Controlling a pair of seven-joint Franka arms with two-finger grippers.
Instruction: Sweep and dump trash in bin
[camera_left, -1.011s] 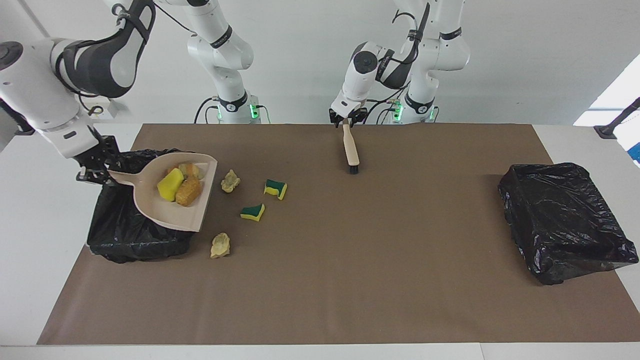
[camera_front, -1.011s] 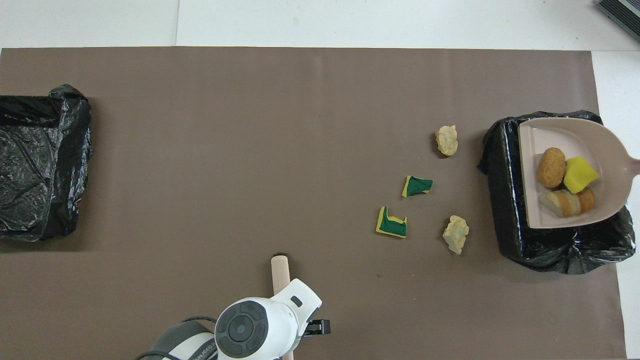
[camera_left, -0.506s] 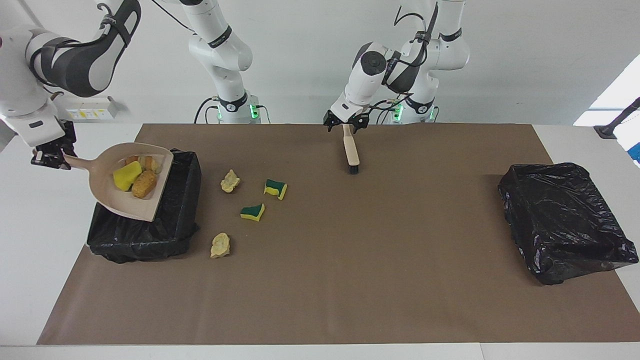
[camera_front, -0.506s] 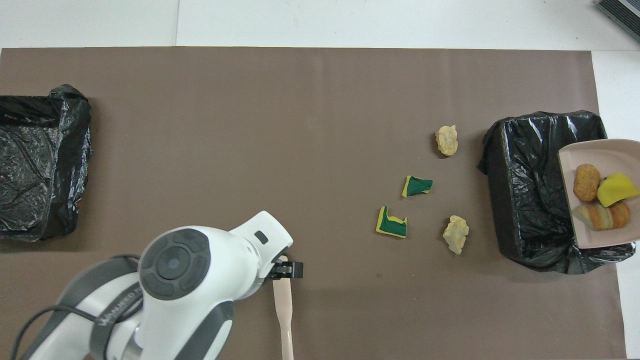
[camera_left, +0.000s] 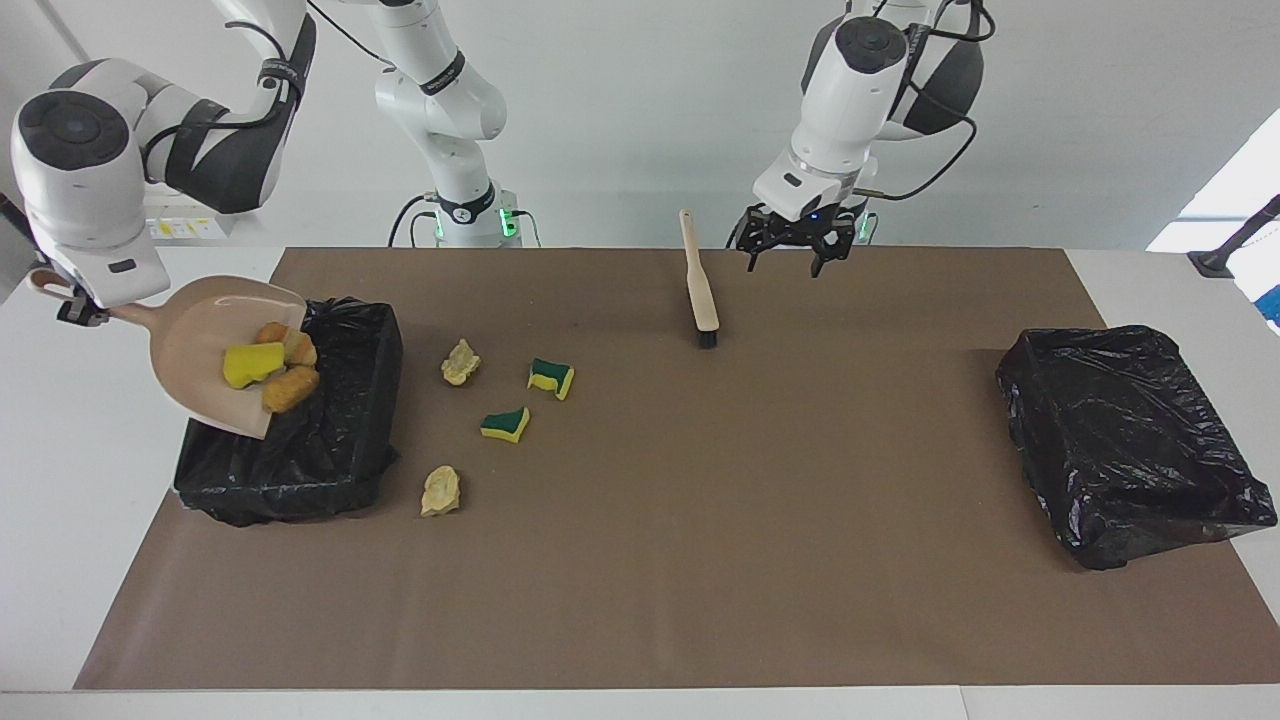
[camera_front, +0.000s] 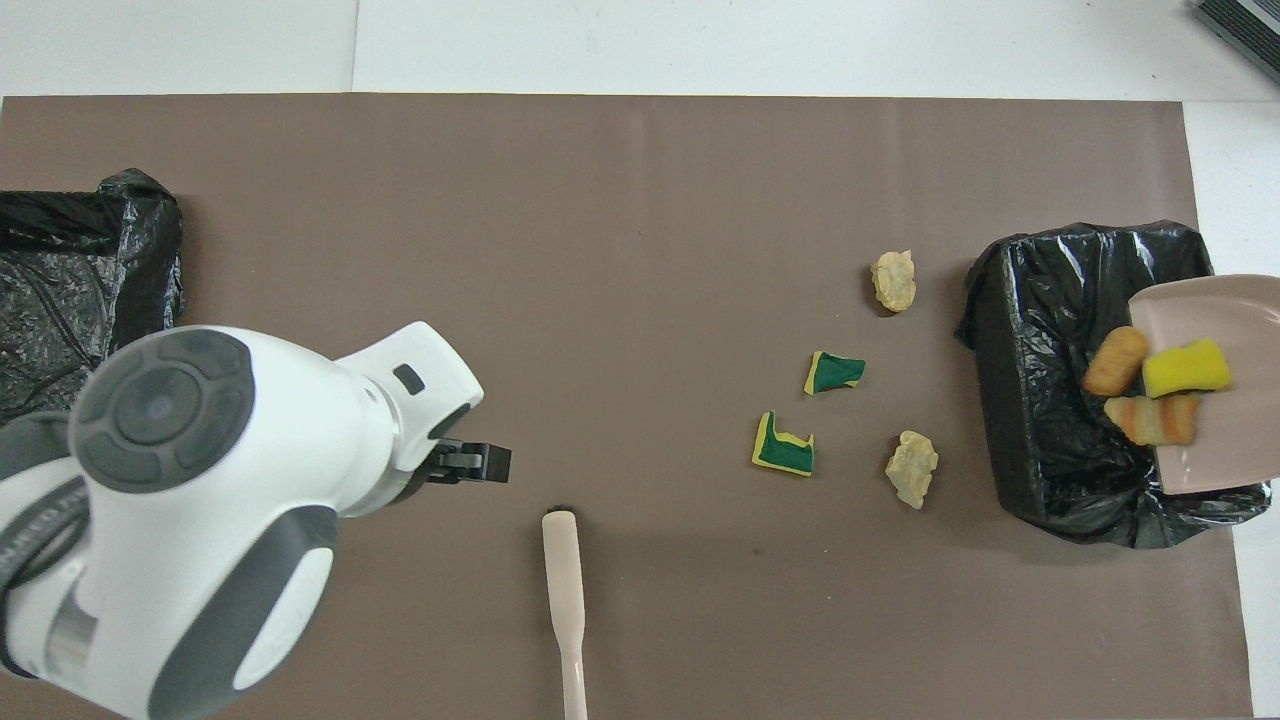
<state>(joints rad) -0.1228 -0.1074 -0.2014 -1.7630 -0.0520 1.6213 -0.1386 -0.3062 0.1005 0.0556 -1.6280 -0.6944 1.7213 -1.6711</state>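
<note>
My right gripper (camera_left: 70, 303) is shut on the handle of the beige dustpan (camera_left: 195, 335), which tilts lip-down over the black-lined bin (camera_left: 345, 440) at the right arm's end. A yellow sponge chunk (camera_left: 250, 362), an orange-brown lump (camera_left: 290, 390) and a third piece (camera_left: 292, 345) of trash lie at the pan's lip (camera_front: 1175, 470). Two beige wads (camera_left: 460, 362) (camera_left: 440, 490) and two green-and-yellow sponge chunks (camera_left: 551, 377) (camera_left: 505, 425) lie on the mat beside the bin. My left gripper (camera_left: 793, 250) hangs open and holds nothing, beside the brush (camera_left: 700, 290).
The brush (camera_front: 562, 600) lies flat on the brown mat (camera_left: 700, 550), bristles pointing away from the robots. A second black-lined bin (camera_left: 1130, 440) sits at the left arm's end of the table. White table shows around the mat.
The right gripper carried the dustpan outward over the bin and tipped it; the trash slid to its lip. The left gripper rose off the brush handle and moved toward its own end.
</note>
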